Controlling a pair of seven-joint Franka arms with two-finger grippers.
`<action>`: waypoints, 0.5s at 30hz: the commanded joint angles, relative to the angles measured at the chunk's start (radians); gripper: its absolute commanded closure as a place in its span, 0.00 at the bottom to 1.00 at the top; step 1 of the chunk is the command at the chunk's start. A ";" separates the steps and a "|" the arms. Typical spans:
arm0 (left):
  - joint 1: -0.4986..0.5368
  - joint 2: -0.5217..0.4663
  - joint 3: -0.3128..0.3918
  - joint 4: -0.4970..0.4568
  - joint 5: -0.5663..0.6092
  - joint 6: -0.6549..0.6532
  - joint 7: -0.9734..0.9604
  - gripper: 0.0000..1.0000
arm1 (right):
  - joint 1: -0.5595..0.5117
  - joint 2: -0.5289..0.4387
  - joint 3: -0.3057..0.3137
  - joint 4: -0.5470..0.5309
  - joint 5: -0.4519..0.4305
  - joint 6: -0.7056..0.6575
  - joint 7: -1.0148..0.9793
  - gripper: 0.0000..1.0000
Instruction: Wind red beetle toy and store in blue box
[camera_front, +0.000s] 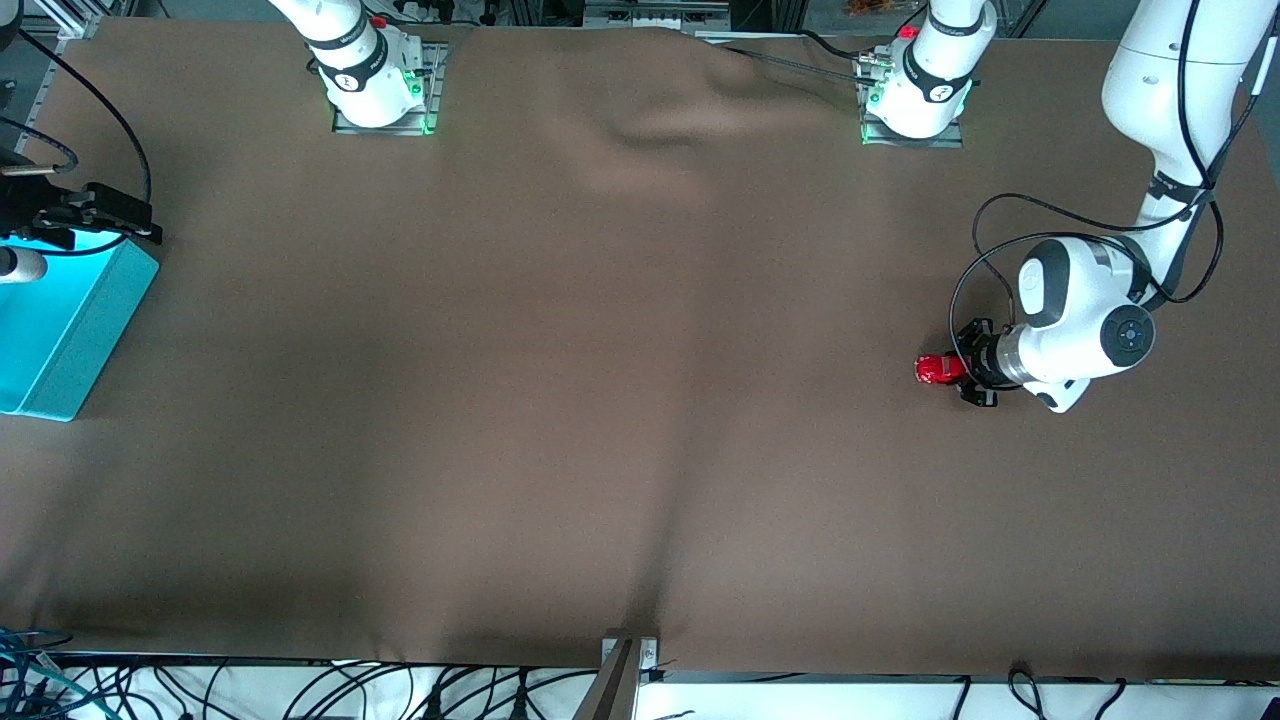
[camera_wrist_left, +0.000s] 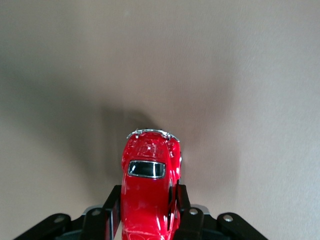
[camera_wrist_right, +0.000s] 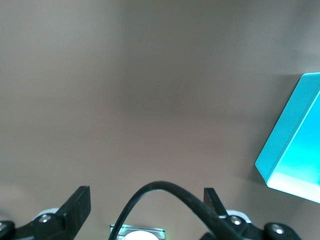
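The red beetle toy is at the left arm's end of the table, low at the brown cloth; I cannot tell whether its wheels touch. My left gripper is shut on it. In the left wrist view the two black fingers press the sides of the red beetle toy, whose roof and dark window face the camera. The blue box stands at the right arm's end of the table. My right gripper hangs open and empty over its rim. In the right wrist view my right gripper shows the blue box beside it.
The brown cloth covers the table, with a fold between the two arm bases. A black cable loops across the right wrist view. Cables hang below the table's edge nearest the front camera.
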 joint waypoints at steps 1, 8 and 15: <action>0.030 0.057 0.003 0.033 0.031 0.015 0.057 1.00 | -0.007 -0.002 0.003 0.013 0.009 -0.004 -0.013 0.00; 0.058 0.057 0.003 0.033 0.031 0.015 0.117 1.00 | -0.007 0.000 0.003 0.013 0.011 -0.004 -0.013 0.00; 0.075 0.054 0.008 0.039 0.031 0.009 0.152 1.00 | -0.007 0.000 0.003 0.013 0.011 -0.004 -0.013 0.00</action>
